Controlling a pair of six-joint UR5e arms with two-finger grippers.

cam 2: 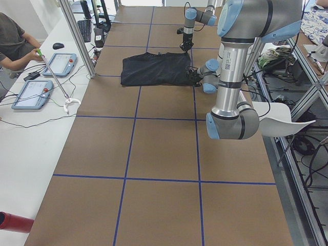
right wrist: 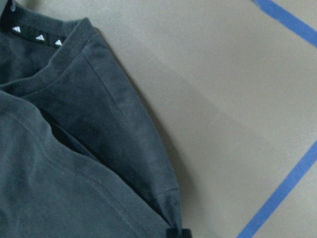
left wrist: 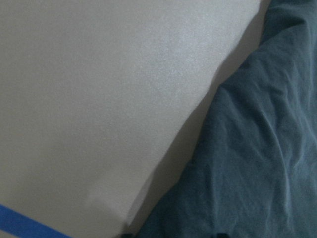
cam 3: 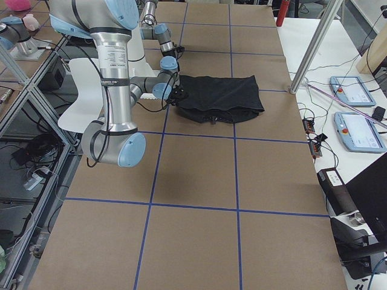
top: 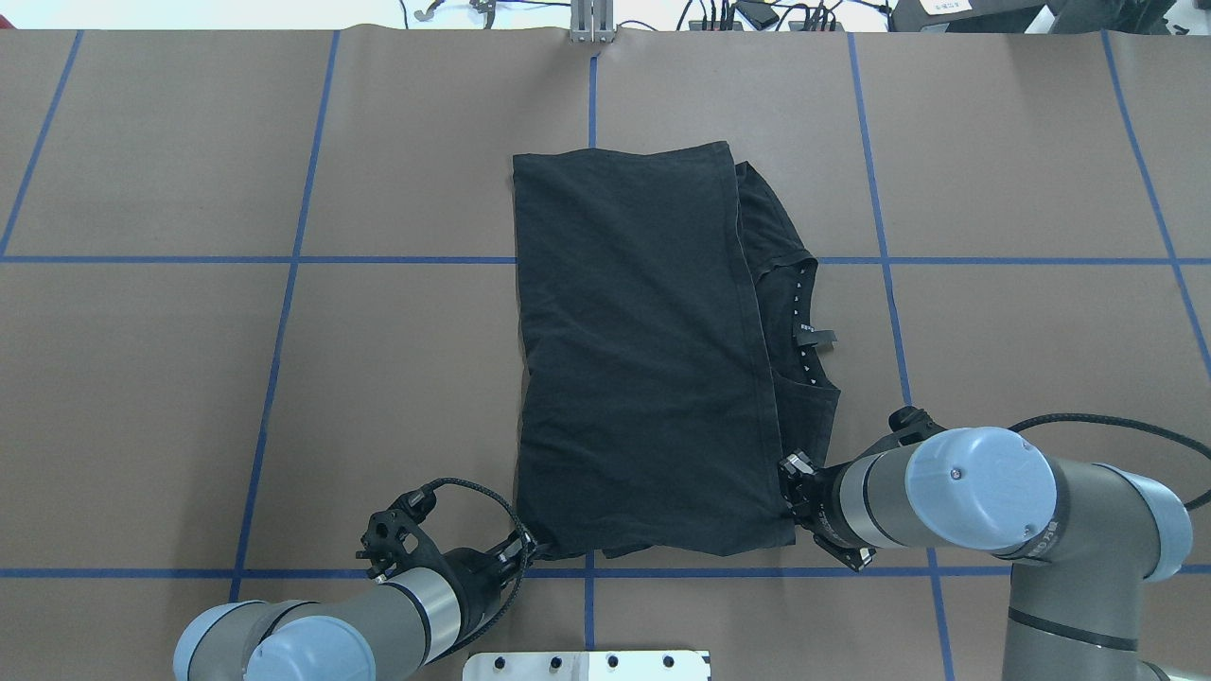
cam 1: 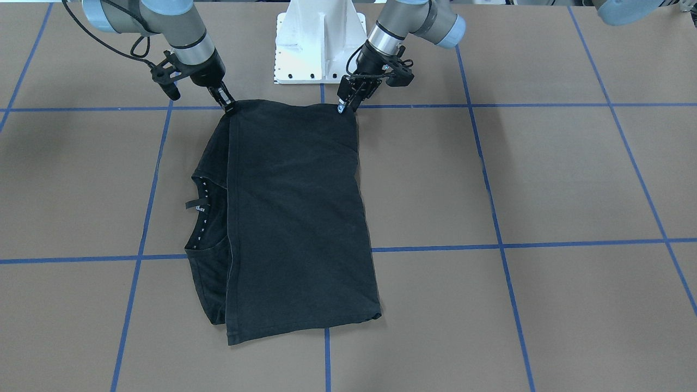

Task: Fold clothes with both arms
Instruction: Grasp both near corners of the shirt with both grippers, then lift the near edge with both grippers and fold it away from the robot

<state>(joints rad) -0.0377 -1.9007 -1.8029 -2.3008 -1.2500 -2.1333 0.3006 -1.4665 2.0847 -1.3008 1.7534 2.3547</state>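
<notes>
1. The black t-shirt (cam 1: 305,218) lies folded flat at the middle of the table (cam 1: 544,179). Its collar (cam 1: 209,218) shows at its left side in the front view.
2. The right gripper (cam 1: 226,103), upper left of that view, is pinched together on the shirt's top left corner.
3. The left gripper (cam 1: 346,103) meets the top right corner. Its fingers are apart.

The left gripper's jaws are apart and the right gripper's are together; both are cut off at the bottom edge of both wrist views. The folded black t-shirt (cam 1: 299,218) hides its own lower layers.
</notes>
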